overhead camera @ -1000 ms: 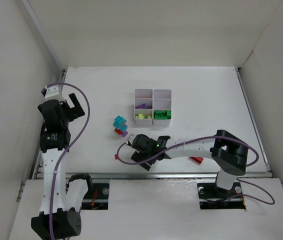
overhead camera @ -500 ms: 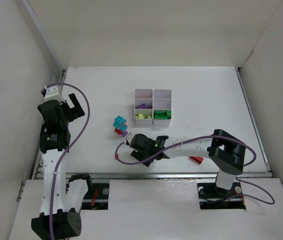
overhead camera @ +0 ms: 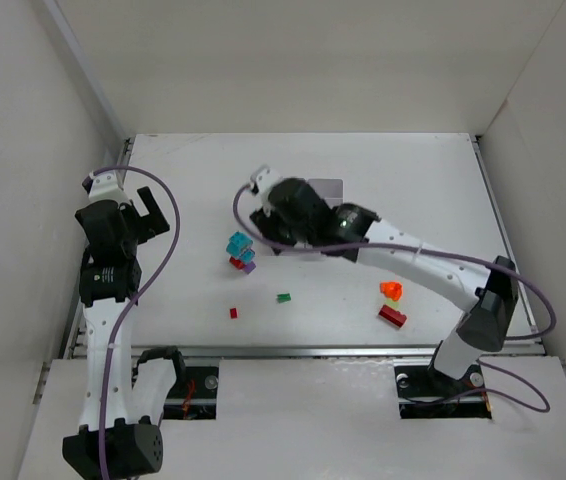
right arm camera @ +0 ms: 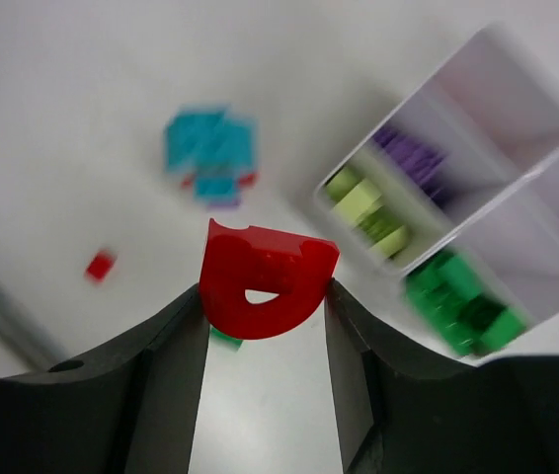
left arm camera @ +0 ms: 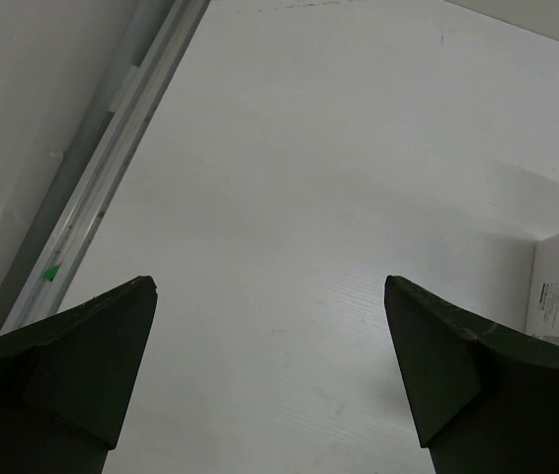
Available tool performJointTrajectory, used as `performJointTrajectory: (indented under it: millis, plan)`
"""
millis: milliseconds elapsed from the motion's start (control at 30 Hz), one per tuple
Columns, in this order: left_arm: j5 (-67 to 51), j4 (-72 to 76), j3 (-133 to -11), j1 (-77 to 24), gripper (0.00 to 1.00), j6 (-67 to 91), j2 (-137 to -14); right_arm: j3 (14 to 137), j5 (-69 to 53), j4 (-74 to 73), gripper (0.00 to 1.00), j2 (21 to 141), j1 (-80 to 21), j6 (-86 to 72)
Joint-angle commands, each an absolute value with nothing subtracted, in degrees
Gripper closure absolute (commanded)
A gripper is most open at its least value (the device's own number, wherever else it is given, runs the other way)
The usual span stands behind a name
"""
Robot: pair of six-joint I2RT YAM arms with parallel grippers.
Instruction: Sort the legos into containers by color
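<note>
Right wrist view: right gripper (right arm camera: 265,294) clenched on a red lego (right arm camera: 260,281), held in the air just short of the tray (right arm camera: 408,109), not yet over any compartment. Already sorted, judging by the tray: purple bricks (right arm camera: 413,153) in one compartment, yellow-green bricks (right arm camera: 363,202) in the next, green bricks (right arm camera: 457,301) in a third; three further compartments seemingly bare, no red inside any visible one. Left to do, from the top external view: a cyan cluster (overhead camera: 238,244) with a red and a purple piece against it, left of the tray (overhead camera: 329,187); a small red brick (overhead camera: 233,313) and a green brick (overhead camera: 283,297) nearer the arm bases than the tray; an orange brick (overhead camera: 391,290) and a red brick (overhead camera: 393,316) likewise nearer, off to the right. Roughly half done, by estimate. Left gripper (left arm camera: 270,288) spread wide, holding nothing, well apart from the tray on its left.
</note>
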State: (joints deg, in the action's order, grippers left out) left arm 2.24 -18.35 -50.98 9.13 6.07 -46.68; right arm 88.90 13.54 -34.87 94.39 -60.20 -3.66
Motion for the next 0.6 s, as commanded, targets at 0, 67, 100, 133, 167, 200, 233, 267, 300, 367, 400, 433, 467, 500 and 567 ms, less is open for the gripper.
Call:
performJointTrajectory:
  millis: [0,67,100,133,167,200,233,267,300,367,400,433,467,500,567]
  plan:
    - [2.8,-17.3,-51.3,9.5,0.0,6.2,-45.6,98.9,15.8,-37.5,1.0,100.2,-52.7,-1.6]
    - [2.8,-17.8,-51.9,9.5,0.0,6.2,-45.6,103.5,15.1,-38.1,1.0,103.5,-48.5,-1.1]
    - [2.8,-17.8,-51.9,9.5,0.0,6.2,-45.6,108.1,15.1,-38.7,1.0,107.3,-47.1,-0.5]
    - [3.3,-17.8,-51.9,9.5,0.0,5.6,-45.6,110.7,15.1,-39.3,1.0,109.3,-46.1,-0.5]
    - [3.3,-18.4,-51.9,9.5,0.0,5.6,-45.6,113.4,15.1,-40.2,1.0,111.2,-45.0,0.0]
    - [3.3,-18.4,-51.9,9.5,0.0,5.6,-45.6,118.6,15.1,-42.3,1.0,113.2,-43.4,0.0]
    - [3.3,-18.4,-52.4,9.5,0.0,5.6,-45.6,120.9,15.6,-43.2,1.0,116.5,-42.9,0.0]
    - [3.9,-18.4,-52.4,9.5,0.0,5.6,-45.6,122.6,16.2,-43.8,1.0,117.7,-42.9,0.0]
    - [3.9,-18.4,-52.4,9.5,0.0,5.6,-45.6,123.6,17.4,-43.8,1.0,118.4,-42.4,0.0]
    - [3.9,-18.4,-52.4,9.5,0.0,5.6,-46.1,122.6,17.4,-41.0,1.0,118.4,-42.4,0.0]
    - [3.9,-18.4,-52.4,9.5,0.0,5.6,-46.7,122.1,17.4,-40.3,1.0,118.9,-42.4,0.0]
    - [3.9,-17.8,-52.4,9.5,0.0,5.6,-46.7,122.1,17.4,-40.3,1.0,118.9,-42.4,0.0]
    - [3.9,-17.8,-52.4,9.5,0.0,5.6,-46.7,122.1,16.9,-40.3,1.0,119.6,-42.4,0.0]
    - [3.9,-17.8,-52.4,9.5,0.0,5.6,-47.2,122.1,16.9,-40.3,1.0,120.5,-42.4,-0.5]
    - [3.9,-17.2,-52.4,9.5,0.0,5.6,-47.7,122.1,17.6,-40.8,1.0,121.1,-42.4,-1.8]
